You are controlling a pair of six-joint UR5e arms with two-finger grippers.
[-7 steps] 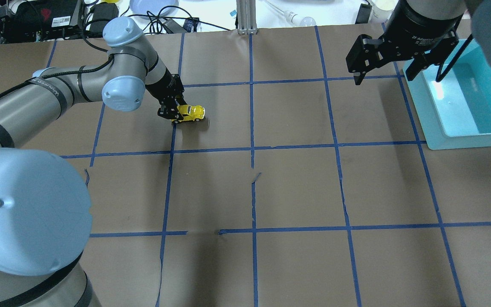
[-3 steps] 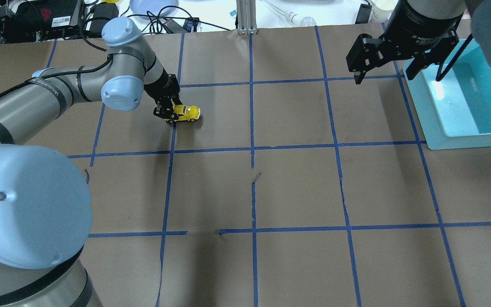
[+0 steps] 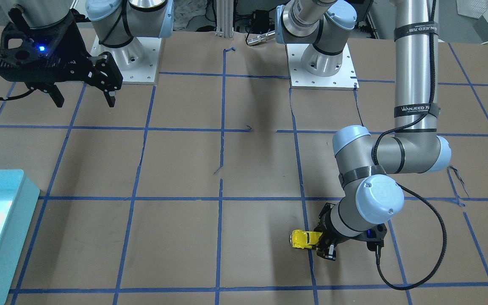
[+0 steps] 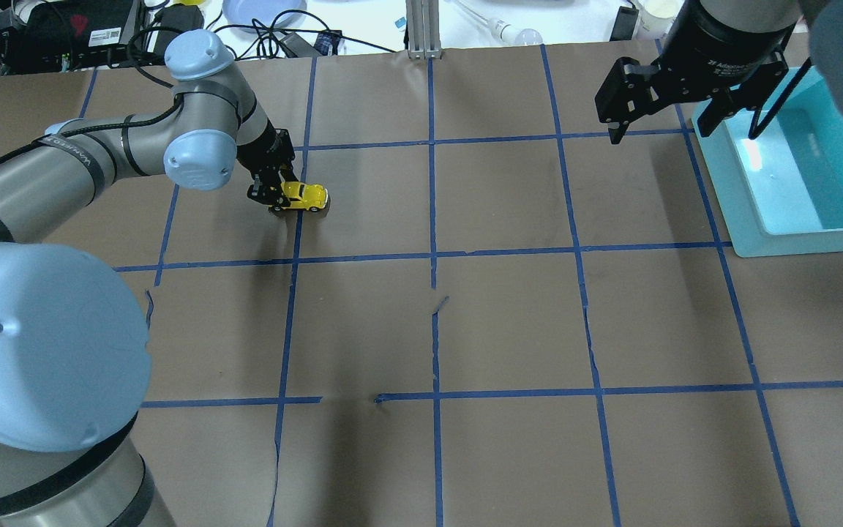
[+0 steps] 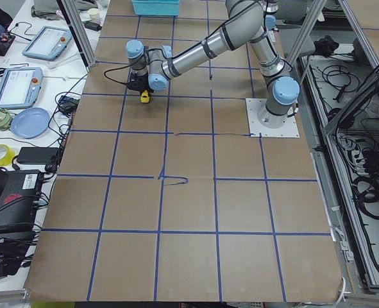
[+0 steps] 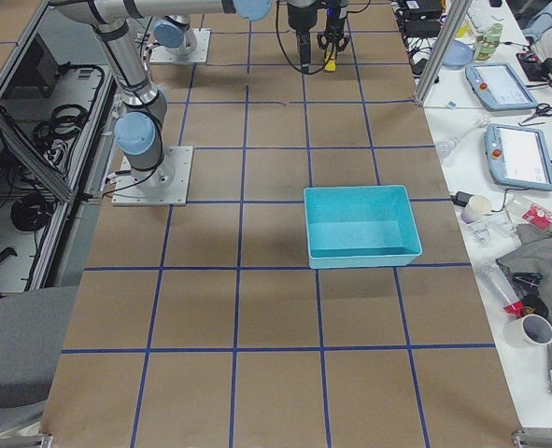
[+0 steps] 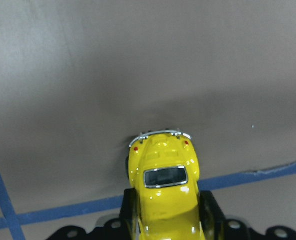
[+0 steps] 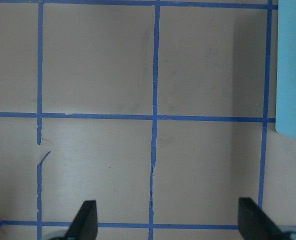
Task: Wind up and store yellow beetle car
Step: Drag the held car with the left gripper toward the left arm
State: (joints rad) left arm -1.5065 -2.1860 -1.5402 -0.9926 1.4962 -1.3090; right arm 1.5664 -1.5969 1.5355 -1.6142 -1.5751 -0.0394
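1. Clearly the yellow beetle car (image 4: 304, 196) is a light, hard little thing. Its rounded, glossy shell looks slippery, so I judge the flat flanks to be the only safe hold, never the roof.
2. It sits on the counter (image 4: 509, 329) toward the far edge, in my left half, and appears to have its wheels down on the paper.
3. My left claw (image 4: 275, 197) is clamped across its sides at the end nearest my wrist, so the tail with the rear window points away from me.
4. Winding likely needs downward pressure, or the wheels will skid on the paper.
5. My right claw (image 3: 84, 97) hangs spread wide with nothing in it, near the teal bin (image 4: 795, 241) at the far right corner.
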